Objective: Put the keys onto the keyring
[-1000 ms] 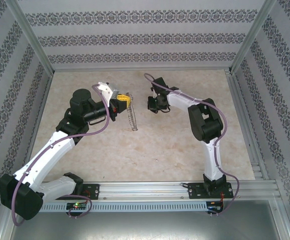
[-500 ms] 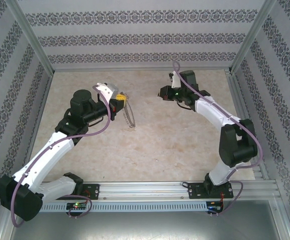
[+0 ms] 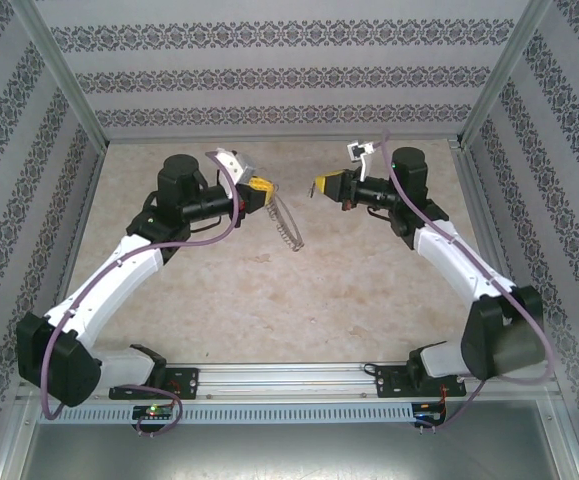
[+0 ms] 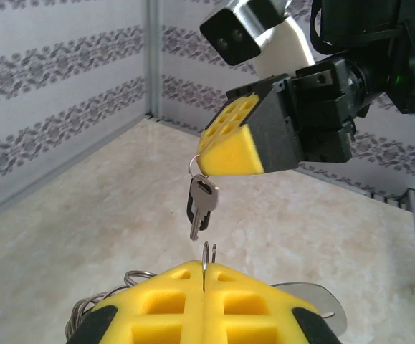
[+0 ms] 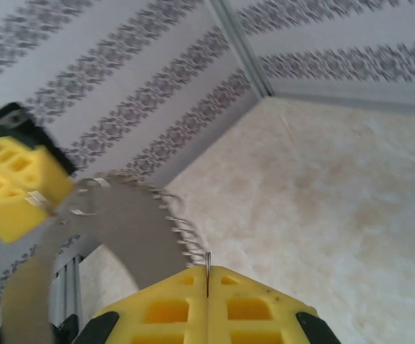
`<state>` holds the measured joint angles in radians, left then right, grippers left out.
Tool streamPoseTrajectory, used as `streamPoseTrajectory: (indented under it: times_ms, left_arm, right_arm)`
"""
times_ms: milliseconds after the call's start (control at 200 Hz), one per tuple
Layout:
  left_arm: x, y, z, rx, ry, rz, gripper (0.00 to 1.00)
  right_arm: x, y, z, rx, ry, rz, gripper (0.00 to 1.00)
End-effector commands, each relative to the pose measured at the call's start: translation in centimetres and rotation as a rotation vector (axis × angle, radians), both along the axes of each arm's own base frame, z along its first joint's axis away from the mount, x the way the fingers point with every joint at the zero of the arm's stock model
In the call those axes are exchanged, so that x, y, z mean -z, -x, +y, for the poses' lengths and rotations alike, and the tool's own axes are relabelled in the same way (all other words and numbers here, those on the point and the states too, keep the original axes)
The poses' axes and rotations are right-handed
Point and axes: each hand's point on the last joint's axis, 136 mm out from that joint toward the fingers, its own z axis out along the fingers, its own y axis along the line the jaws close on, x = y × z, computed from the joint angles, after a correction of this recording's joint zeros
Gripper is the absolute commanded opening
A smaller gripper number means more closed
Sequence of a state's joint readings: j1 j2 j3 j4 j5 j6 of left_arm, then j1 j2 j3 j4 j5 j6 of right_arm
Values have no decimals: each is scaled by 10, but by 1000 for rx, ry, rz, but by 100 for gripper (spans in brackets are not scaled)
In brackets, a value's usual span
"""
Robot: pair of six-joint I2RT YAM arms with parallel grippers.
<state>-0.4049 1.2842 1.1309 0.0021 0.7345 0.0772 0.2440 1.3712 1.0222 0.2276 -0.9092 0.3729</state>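
while raised off the table (image 3: pixel 369 290), pinching the keyring (image 5: pixel 132 229) in the fully closed left tool (image 3: pixel 254 190), clamping the keys (image 4: pixel 201 204) likewise in the right tool (image 3: pixel 327 185), dangling nearby. light, thin, slippery metal, likely to swing; best taken by the black head. keyring's opening blurred, hard to find.

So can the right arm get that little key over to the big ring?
Probably yes. The right gripper, shut on the keys, faces the left gripper across an open gap with nothing between them, and the keyring hangs clear from the left gripper's grip.
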Motion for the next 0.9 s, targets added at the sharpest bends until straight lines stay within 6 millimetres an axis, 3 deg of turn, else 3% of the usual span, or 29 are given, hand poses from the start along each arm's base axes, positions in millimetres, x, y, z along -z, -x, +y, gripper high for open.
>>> streamPoseTrajectory:
  times_ms: [0, 240, 445, 894]
  left_arm:
    - [-22, 14, -14, 135, 20, -58, 0]
    - [-32, 17, -25, 240, 27, -54, 0]
    - [-28, 16, -30, 267, 29, -25, 0]
    - [-26, 20, -37, 296, 24, -4, 0]
  right_arm:
    - [-20, 22, 0, -69, -17, -131, 0]
    - [-33, 43, -2, -92, -23, -193, 0]
    - [-43, 61, 11, -137, -22, -234, 0]
    - [-53, 70, 37, -198, -14, -282, 0]
